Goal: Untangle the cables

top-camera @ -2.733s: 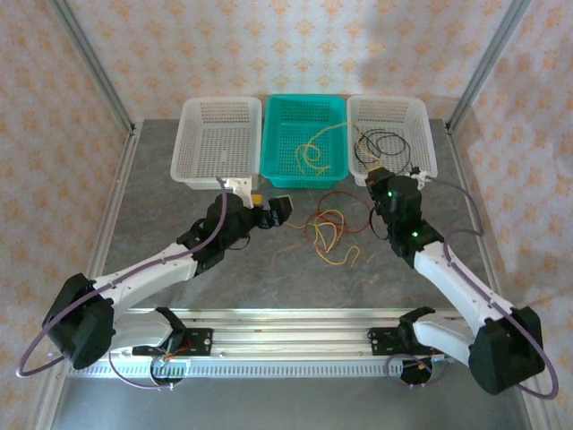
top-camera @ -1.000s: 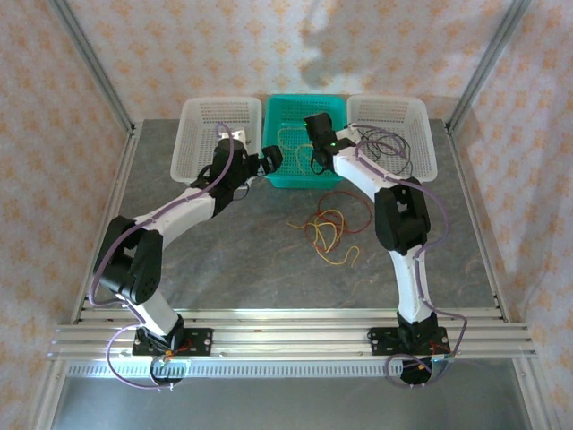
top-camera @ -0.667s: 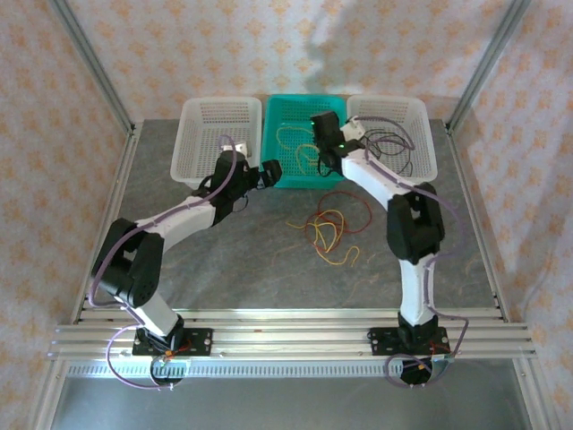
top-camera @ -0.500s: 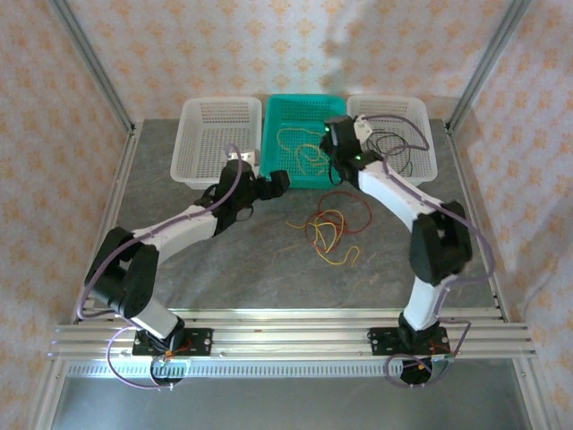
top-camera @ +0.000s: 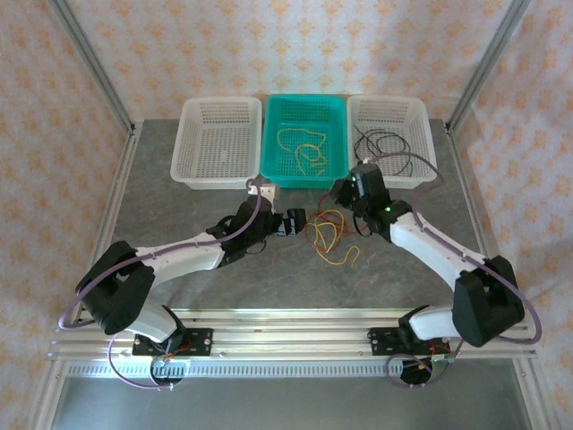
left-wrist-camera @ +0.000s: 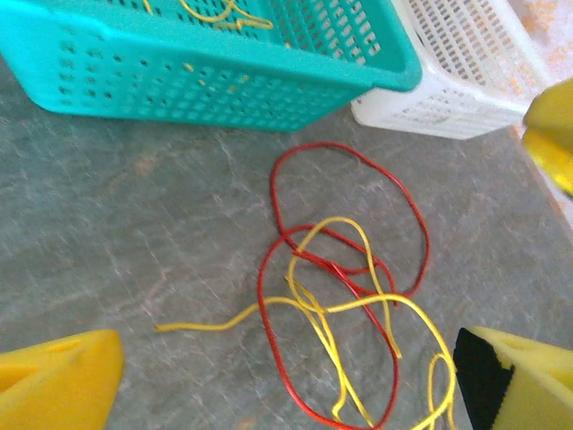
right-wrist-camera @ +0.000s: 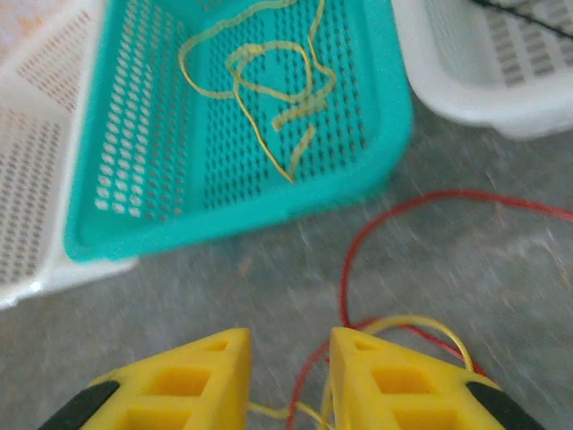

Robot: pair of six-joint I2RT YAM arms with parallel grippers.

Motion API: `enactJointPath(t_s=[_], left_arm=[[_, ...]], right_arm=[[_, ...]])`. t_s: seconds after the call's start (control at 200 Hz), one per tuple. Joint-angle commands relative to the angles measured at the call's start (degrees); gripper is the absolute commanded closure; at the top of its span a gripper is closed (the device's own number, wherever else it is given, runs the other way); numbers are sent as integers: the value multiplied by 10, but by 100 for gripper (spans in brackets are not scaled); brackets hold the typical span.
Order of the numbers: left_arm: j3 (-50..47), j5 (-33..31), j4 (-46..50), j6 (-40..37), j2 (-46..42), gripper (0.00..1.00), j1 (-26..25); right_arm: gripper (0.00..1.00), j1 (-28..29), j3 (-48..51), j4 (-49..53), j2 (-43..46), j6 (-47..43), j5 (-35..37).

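Teal basket [top-camera: 304, 98] holds yellow cable [top-camera: 303, 148]; right white basket [top-camera: 388, 99] holds black cables [top-camera: 389, 148].

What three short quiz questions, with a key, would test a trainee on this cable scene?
1. True or false: the left gripper is open wide.
2. Which colours are the tangled cables on the table? A: red and yellow. B: black and red. C: black only.
3. Fill in: the black cable lies in the ___ white basket.
Key: 1 true; 2 A; 3 right.
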State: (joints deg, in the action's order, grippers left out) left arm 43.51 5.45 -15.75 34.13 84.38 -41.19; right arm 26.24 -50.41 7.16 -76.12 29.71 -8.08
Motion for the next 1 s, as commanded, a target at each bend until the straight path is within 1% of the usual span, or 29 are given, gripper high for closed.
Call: enactJointPath(t_s=[0.0, 0.085, 0.215, 0.431, 0.501, 0.591, 0.926, 0.996], left_arm=[[-8, -20, -35, 31, 9, 4, -24], [-10, -20, -43, 43, 23, 4, -42], [-11, -14, -54, 59, 44, 4, -62], [-11, -15, -67, 75, 70, 5, -76], [-11, -18, -70, 80, 76, 5, -76], [-10, -22, -69, 82, 82, 5, -76], [-4, -37, -60, 92, 100, 6, -74], [2, -38, -54, 90, 106, 6, -67]], right_arm=[[71, 4, 38, 33, 37, -10, -27], [69, 4, 74, 39, 59, -3, -37], [68, 4, 110, 42, 67, -10, -62], [57, 4, 142, 22, 60, -27, -116], [56, 4, 144, 17, 51, -29, -121], [56, 4, 146, 1, 42, -27, -122], [64, 4, 136, -52, -13, -30, -142], [70, 4, 131, -63, -30, -28, -149]])
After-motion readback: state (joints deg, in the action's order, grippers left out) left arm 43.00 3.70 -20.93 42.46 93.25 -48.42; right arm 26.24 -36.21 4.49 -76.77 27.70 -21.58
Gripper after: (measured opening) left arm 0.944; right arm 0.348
